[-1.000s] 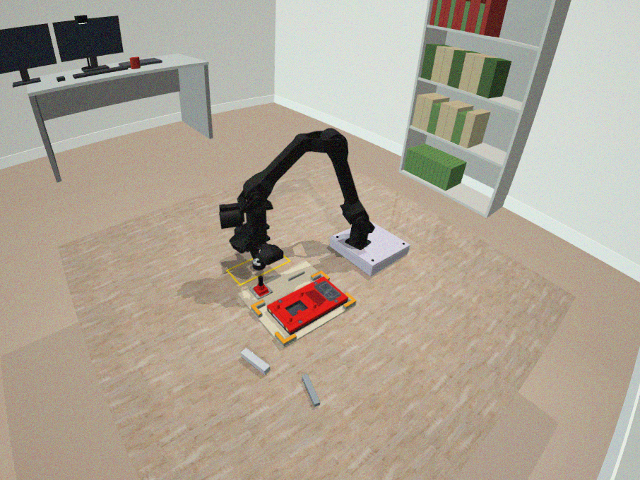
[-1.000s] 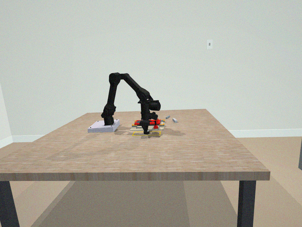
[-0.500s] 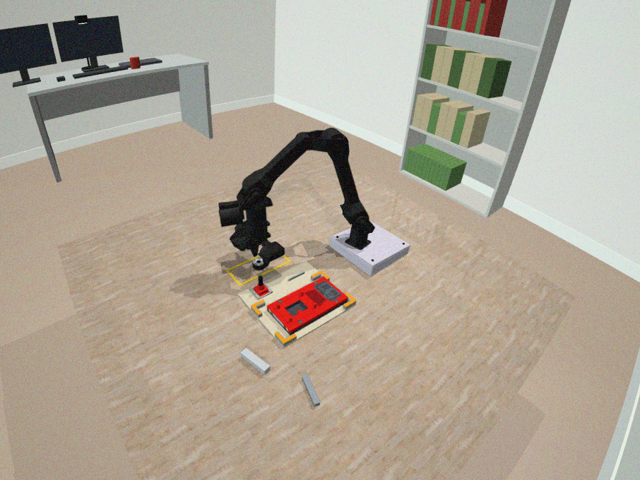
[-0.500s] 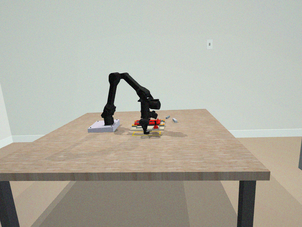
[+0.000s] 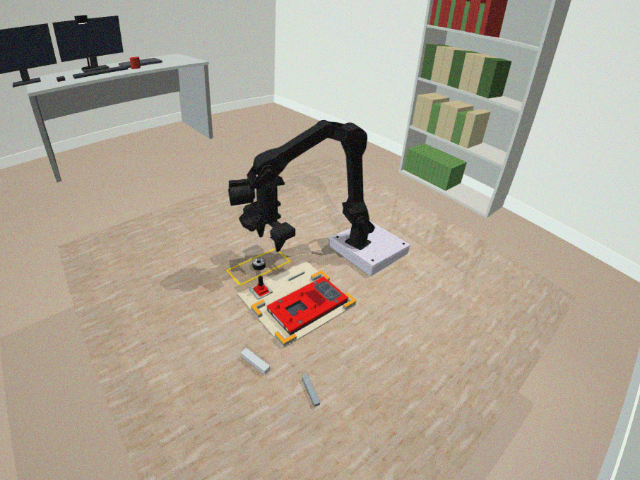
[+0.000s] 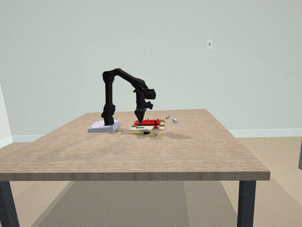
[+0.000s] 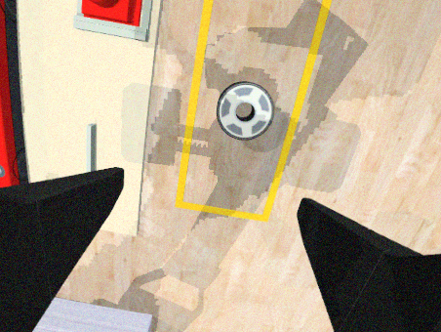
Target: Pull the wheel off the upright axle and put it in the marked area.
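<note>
The wheel [image 5: 258,264] [image 6: 146,132] [image 7: 234,111], black with a pale spoked hub, lies flat on the table inside the yellow outline of the marked area [image 5: 239,283] [image 6: 160,133] [image 7: 196,88]. In the wrist view it is clear of the yellow lines. The upright black axle [image 5: 260,282] [image 6: 155,123] stands bare on its red base [image 7: 104,12] beside the area. My gripper [image 5: 270,242] [image 6: 140,122] [image 7: 214,192] is wide open and empty. It hangs above the table, over the wheel's arm-base side, and touches nothing.
A cream board [image 5: 281,285] [image 6: 134,128] [image 7: 59,73] beside the marked area bears the axle base and a red panel [image 5: 315,307] [image 6: 145,123] between orange corner brackets. Two grey bars [image 5: 254,361] [image 5: 310,390] lie beyond it. The pale arm base [image 5: 385,248] [image 6: 101,127] is on the other side.
</note>
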`<action>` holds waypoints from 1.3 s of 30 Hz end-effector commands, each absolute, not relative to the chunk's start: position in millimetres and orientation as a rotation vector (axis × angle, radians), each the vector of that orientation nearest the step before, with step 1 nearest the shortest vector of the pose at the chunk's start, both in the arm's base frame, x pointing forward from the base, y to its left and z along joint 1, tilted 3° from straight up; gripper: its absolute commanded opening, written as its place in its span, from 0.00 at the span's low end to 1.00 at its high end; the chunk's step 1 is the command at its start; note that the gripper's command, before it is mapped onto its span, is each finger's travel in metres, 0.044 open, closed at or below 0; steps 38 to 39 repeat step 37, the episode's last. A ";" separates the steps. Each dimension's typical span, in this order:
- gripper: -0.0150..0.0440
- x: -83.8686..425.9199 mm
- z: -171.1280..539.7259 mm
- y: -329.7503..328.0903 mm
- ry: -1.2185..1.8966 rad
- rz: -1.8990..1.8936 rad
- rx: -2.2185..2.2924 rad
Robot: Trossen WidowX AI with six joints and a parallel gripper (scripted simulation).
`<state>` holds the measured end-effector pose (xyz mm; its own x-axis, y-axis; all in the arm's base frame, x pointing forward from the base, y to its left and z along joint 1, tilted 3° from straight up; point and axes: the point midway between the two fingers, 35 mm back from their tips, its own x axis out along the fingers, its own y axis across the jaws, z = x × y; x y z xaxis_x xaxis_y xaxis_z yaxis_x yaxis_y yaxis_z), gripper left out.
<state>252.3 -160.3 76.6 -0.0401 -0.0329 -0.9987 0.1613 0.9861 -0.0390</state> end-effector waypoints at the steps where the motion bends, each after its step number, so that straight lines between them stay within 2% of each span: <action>1: 1.00 233.7 94.9 -146.9 1.592 -0.166 0.097; 7: 1.00 207.1 108.9 -128.9 1.595 -0.167 0.099; 39: 1.00 207.1 108.9 -128.9 1.595 -0.167 0.099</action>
